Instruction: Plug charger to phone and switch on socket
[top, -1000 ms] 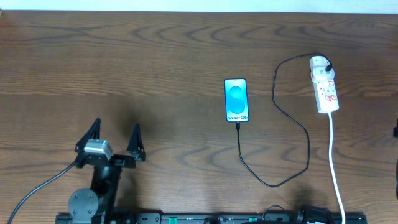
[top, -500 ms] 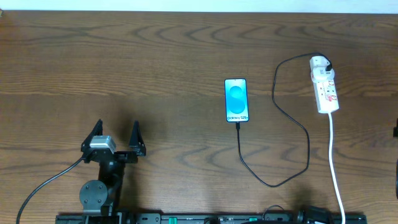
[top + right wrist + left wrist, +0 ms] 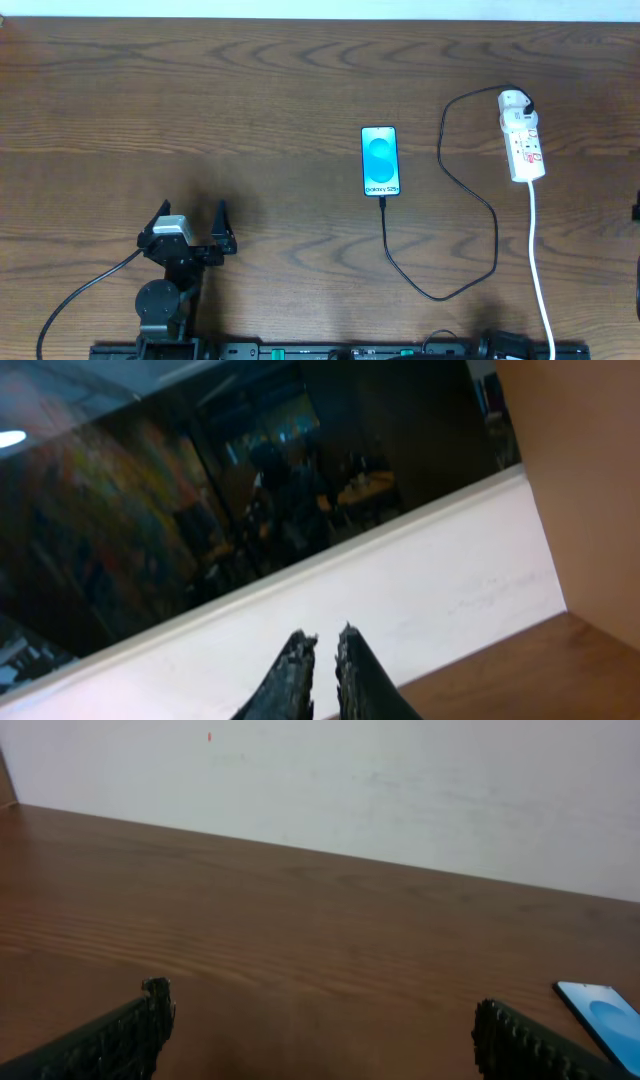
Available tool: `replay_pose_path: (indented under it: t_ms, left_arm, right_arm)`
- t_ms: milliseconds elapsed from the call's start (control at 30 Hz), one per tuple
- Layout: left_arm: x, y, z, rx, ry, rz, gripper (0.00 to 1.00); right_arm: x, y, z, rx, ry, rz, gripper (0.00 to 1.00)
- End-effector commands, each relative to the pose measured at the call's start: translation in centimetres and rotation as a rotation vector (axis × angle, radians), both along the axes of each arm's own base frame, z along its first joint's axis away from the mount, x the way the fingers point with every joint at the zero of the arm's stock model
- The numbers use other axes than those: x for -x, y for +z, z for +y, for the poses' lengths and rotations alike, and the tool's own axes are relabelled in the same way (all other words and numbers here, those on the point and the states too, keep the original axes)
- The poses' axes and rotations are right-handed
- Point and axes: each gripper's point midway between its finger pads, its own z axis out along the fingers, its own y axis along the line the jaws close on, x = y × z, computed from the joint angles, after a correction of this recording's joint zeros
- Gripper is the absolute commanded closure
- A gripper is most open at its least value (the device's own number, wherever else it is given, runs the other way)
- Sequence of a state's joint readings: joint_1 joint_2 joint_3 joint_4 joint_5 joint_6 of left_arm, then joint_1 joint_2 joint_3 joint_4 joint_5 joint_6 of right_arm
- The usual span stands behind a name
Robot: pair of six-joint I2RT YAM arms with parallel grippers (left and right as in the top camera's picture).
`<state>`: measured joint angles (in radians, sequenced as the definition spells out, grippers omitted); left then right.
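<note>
Phone (image 3: 380,161), slim and blue-screened, has the thin black charger cable (image 3: 384,222) touching its near edge. Left gripper (image 3: 190,210) gapes wide, right gripper (image 3: 325,635) is pinched shut, empty.

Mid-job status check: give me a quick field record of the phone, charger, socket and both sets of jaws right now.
phone: lying screen-up, lit
charger: tip meets the phone's bottom edge; cable loops right to the socket's far end
socket: right of phone, white cord trailing toward the front edge; switch state too small to tell
left jaws: wide open, empty, front-left, well apart from phone
right jaws: shut, empty, outside the overhead view
</note>
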<state>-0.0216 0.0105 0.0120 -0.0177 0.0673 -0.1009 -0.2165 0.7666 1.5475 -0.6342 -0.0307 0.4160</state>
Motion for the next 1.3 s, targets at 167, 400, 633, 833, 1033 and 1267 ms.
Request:
replay_pose_path:
  t_ms: [167, 400, 633, 833, 1033, 1267]
  left_arm:
    - [0.1, -2.2, 0.0, -0.015, -0.003, 0.082, 0.02]
    - [0.1, -2.5, 0.0, -0.016, -0.003, 0.095, 0.02]
    - [0.1, -2.5, 0.0, -0.016, -0.003, 0.096, 0.02]
    - [0.1, -2.4, 0.0, -0.015, -0.003, 0.091, 0.02]
    - [0.2, -1.3, 0.0, -0.015, -0.002, 0.044, 0.02]
    - [0.2, -1.4, 0.0, -0.015, -0.002, 0.046, 0.02]
  right_arm:
    - [0.1, 0.0, 0.2, 0.005, 0.008, -0.001, 0.91]
    - [0.1, 0.0, 0.2, 0.002, 0.009, 0.0, 0.91]
    - [0.0, -0.2, 0.2, 0.0, 0.009, 0.009, 0.92]
    - [0.0, -0.2, 0.2, 0.0, 0.009, 0.009, 0.92]
    - [0.0, -0.2, 0.2, 0.0, 0.009, 0.01, 0.92]
    - [0.0, -0.2, 0.2, 0.0, 0.009, 0.01, 0.92]
